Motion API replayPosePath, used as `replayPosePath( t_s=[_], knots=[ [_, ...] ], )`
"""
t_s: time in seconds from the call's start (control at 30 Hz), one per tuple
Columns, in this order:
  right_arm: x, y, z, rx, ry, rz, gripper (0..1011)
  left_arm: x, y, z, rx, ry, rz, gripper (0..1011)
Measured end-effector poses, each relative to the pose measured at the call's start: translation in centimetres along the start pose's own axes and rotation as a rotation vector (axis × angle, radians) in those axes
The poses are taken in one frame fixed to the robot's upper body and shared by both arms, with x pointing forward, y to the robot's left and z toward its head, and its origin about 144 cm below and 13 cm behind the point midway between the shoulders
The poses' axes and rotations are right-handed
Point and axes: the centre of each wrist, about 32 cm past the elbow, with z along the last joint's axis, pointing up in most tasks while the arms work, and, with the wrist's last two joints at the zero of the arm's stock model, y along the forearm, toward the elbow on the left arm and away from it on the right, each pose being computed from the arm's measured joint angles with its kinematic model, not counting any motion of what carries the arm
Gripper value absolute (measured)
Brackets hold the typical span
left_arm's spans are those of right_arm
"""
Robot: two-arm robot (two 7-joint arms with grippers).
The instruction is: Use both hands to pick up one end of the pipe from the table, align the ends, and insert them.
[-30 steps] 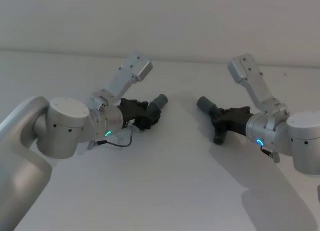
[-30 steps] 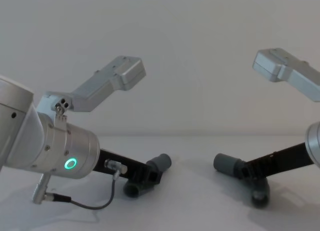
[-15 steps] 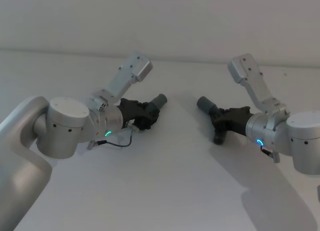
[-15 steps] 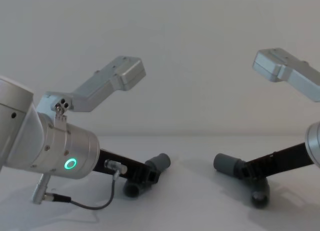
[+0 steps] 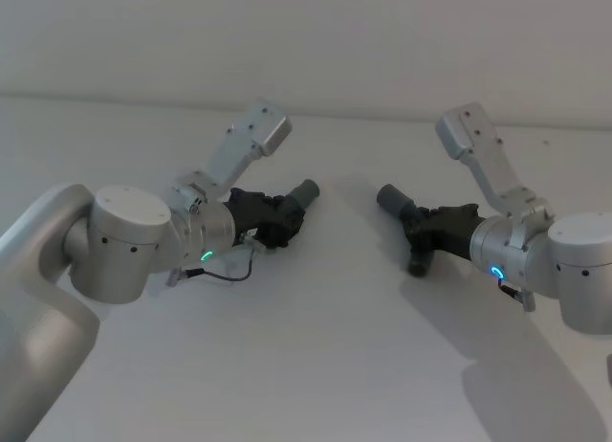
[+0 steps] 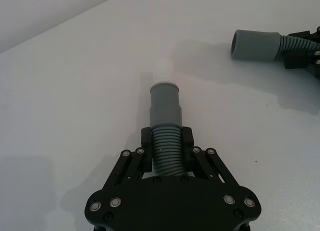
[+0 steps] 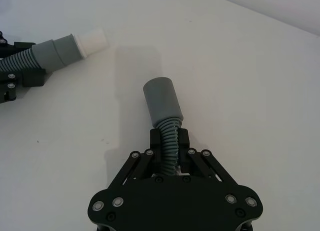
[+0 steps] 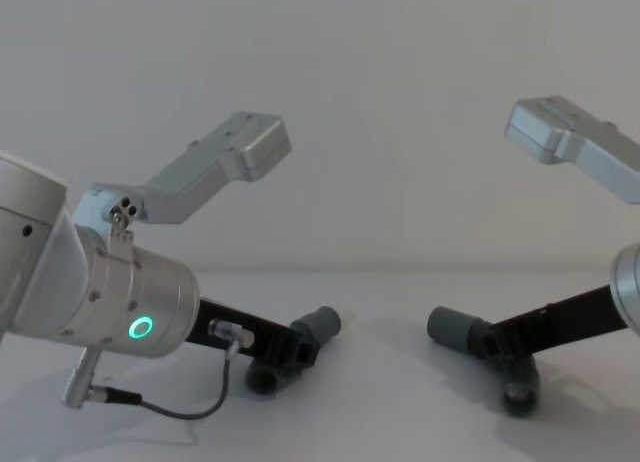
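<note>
Plain white table (image 5: 316,356) under a pale wall. At nine o'clock from the head view's middle, the left gripper (image 5: 284,215), jaws clamped on the ribbed body of the left piece (image 6: 166,151). Left cuff (image 5: 305,192) aimed toward two o'clock, its white tip (image 7: 91,40) plain from the right wrist. At three o'clock, the right gripper (image 5: 418,223), jaws clamped likewise on the ribs of the right piece (image 7: 169,137), with the right cuff (image 5: 390,199) aimed toward ten o'clock, open mouth outward. Done, by the look of it: the grasp on both pieces, each held just behind its cuff. From the chest, both cuffs tilted up off the table and the pieces' lower ends hanging close to it; touching or not, cannot tell. Not yet done: alignment. Cuffs well apart, with a bare stretch of table between them. Not on one line either, each angled away from the body rather than mouth to mouth. Left to do, in all likelihood: turn both wrists until tip and mouth face each other across nine and three, close the gap, and push the white tip into the right cuff. No insertion begun.
</note>
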Motion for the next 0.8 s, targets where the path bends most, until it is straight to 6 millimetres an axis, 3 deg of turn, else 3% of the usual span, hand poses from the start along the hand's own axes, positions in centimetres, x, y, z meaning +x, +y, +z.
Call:
replayPosePath(
  t_s=[0.8],
  knots=[
    [1.2, -1.3, -1.7, 0.12, -0.116, -0.072, 185, -0.1, 0.9, -0.2, -0.12, -0.17, 0.062, 330]
  ],
)
